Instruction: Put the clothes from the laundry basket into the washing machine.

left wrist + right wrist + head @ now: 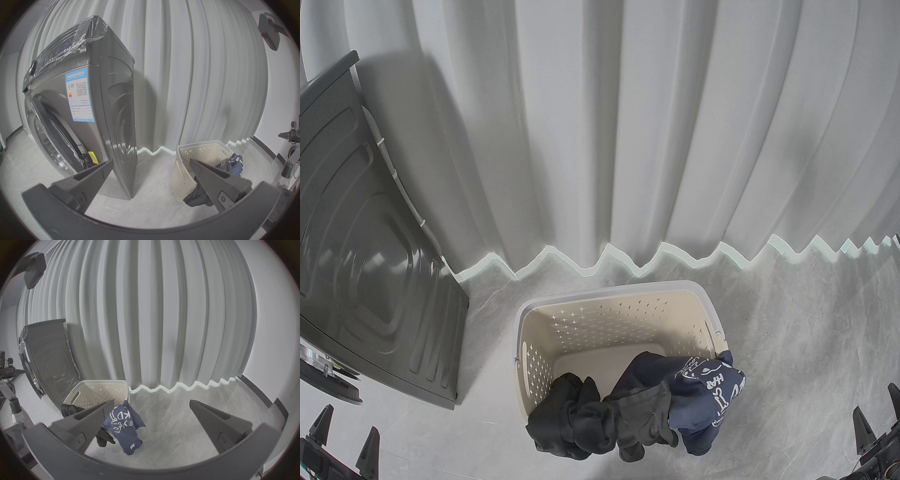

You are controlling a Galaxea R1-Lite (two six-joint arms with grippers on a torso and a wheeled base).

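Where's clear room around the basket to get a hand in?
Free: floor between washing machine and laundry basket; floor right of basket up to curtain; basket's far half. Crowded: near rim, clothes draped over it.

I record a white pleated curtain [650, 125] across the upper part of the head view, its zigzag hem meeting the floor along a thin bright line. Pale grey marbled floor [812, 325] covers the lower right. The right wrist view shows a plain white wall [272, 333] beside the curtain, with a dark baseboard [254, 391] at its foot.
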